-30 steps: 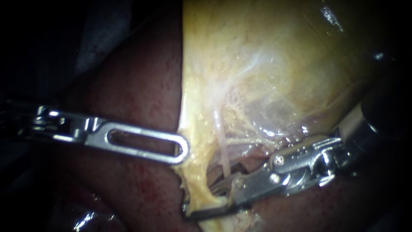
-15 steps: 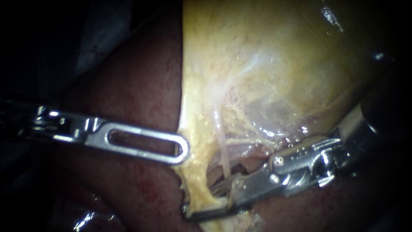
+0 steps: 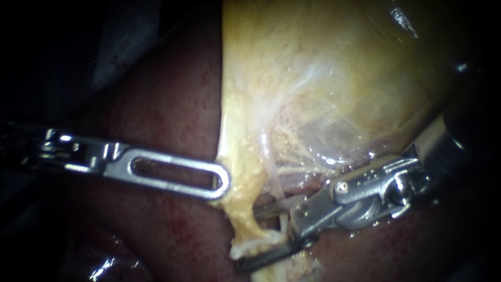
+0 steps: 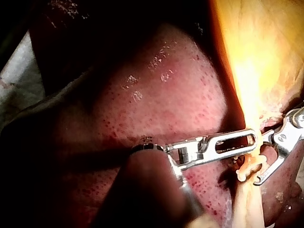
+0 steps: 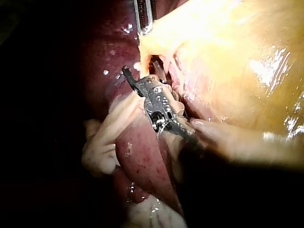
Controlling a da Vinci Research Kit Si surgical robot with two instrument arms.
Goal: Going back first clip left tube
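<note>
**Retraction on one side, open jaws on the other**

The left instrument [image 3: 222, 183] comes in low across the liver [image 3: 172, 104]. Its slotted jaws lie together on the gallbladder edge [image 3: 229, 172], with the yellow fringe pinched between them. I judge that this grip is meant to draw the fringe sideways off the liver, so the strands behind it are stretched and laid bare. The gallbladder [image 3: 339, 78] fills the upper field, pale yellow and glistening.

A tube [image 3: 269, 164], thin and whitish, runs down from the gallbladder wall just beside the held fringe. It passes into the mouth of the right instrument [image 3: 249, 237]. Those jaws are released and stand apart, one above and one hooked below, with a clear gap between them. The tube lies in that gap, and neither jaw presses on it. A pinker strand leads off toward the right instrument's hinge. The clip across the yellow fringe suggests that the fringe is the left tube and the whitish tube the right one, though I cannot be sure. The clip can be made out, whitish, just above the lower jaw, though the spot is crowded with fringe and metal.

With the jaws spread and the task being a retreat, the next move probably calls for sliding back along the shaft's own line. The risk is the lower hooked jaw, which sits under the fringe and could snag it or the tube. A steady hold by the left instrument would leave the tube taut and in plain sight.
</note>
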